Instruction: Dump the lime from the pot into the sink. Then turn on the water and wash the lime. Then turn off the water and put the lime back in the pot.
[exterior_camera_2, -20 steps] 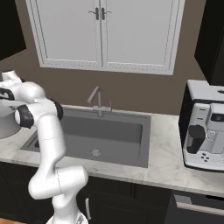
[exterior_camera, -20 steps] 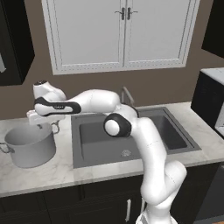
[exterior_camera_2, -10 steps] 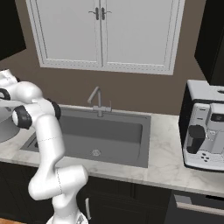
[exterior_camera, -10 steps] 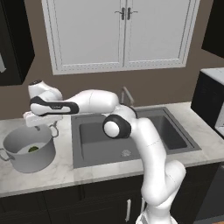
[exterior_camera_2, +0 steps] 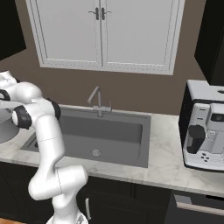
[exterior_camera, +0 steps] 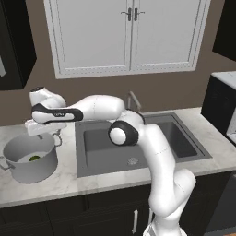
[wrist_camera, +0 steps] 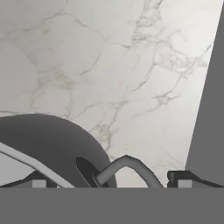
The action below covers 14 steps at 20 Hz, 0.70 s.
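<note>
I have the fingers [wrist_camera: 109,183] spread wide, grasping nothing, straddling the loop handle [wrist_camera: 127,168] at the rim of the pot [exterior_camera: 28,159]. The lime [exterior_camera: 34,158] lies inside the pot. Bare marble table [wrist_camera: 122,78] lies beyond; the sink [exterior_camera: 99,145] edge runs just beside.

The arm has barely moved; the lime [exterior_camera: 34,158] now shows inside the pot [exterior_camera: 29,167].

The pot [exterior_camera: 28,159], a large light-grey stockpot, stands upright at the left of the left base view. The small green lime [exterior_camera: 34,158] lies inside it. The dark-grey sink [exterior_camera: 106,147] sits at centre, its faucet [exterior_camera_2: 98,100] behind.
</note>
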{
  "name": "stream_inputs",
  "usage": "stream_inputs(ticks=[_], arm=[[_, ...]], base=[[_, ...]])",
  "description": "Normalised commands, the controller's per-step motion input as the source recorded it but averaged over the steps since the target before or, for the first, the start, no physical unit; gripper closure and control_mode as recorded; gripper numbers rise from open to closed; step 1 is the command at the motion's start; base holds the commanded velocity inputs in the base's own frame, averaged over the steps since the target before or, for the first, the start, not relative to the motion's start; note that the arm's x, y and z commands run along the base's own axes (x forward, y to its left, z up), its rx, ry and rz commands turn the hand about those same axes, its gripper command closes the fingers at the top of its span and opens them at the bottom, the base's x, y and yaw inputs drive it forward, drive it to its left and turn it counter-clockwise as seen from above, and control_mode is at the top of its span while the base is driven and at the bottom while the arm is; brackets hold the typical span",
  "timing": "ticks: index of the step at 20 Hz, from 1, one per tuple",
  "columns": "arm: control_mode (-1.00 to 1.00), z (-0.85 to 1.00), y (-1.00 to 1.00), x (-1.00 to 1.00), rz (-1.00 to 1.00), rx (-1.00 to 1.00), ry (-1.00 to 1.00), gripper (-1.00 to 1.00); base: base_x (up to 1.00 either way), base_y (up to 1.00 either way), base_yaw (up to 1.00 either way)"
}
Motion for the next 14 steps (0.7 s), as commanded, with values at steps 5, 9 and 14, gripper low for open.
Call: stream_inputs(ticks=[5,9,14], arm=[[-1.0,-0.21,0.08,-0.04,0.0,0.0,0.0,1.0],[-1.0,-0.01,0.0,-0.08,0.0,0.0,0.0,1.0],[-1.0,0.18,-0.03,-0.33,0.0,0.03,0.0,1.0]], base=[[0.0,0.0,0.0],[0.0,0.0,0.0],[0.0,0.0,0.0]])
